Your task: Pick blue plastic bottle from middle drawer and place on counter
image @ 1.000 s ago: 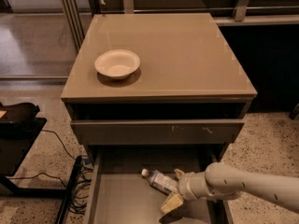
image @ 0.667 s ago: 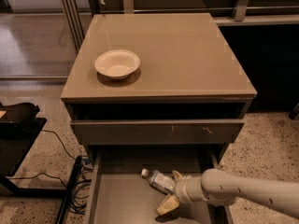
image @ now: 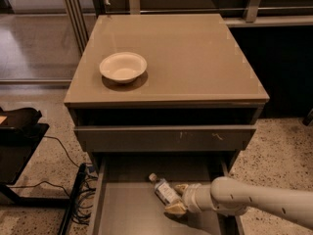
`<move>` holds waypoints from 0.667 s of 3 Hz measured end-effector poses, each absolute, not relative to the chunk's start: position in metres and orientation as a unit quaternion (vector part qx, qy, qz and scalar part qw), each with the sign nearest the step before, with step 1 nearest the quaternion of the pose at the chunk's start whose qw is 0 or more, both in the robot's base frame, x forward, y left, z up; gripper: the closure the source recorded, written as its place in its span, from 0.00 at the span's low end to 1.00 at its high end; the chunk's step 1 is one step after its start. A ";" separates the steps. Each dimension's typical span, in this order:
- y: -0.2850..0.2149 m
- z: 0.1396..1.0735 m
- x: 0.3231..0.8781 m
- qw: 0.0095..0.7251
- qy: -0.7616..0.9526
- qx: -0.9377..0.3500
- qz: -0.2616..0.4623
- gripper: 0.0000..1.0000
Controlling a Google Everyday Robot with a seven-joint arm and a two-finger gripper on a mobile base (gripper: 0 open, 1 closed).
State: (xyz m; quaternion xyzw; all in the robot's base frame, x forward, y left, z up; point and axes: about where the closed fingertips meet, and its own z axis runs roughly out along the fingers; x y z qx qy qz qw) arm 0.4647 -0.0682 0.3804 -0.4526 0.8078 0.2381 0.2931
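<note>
The blue plastic bottle (image: 163, 189) lies on its side on the floor of the open middle drawer (image: 132, 204), white cap pointing to the back left. My gripper (image: 177, 199) comes in low from the right on a white arm (image: 254, 204). Its two tan fingers (image: 175, 209) are apart and stand on either side of the bottle's base end. The bottle rests on the drawer floor. The counter (image: 186, 58) above is glossy taupe.
A cream round bowl (image: 122, 66) sits on the counter's left side. A shut drawer front with small white scratches (image: 166, 138) overhangs the back of the open drawer. A black stand and cables (image: 29, 151) are on the floor at left.
My gripper has slid left along the drawer toward the bottle, and its fingers now straddle the bottle's base. The bottle has turned a little.
</note>
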 end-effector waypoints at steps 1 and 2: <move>-0.068 0.380 0.465 0.293 0.808 -0.453 0.238 0.65; -0.068 0.380 0.465 0.293 0.808 -0.453 0.238 0.88</move>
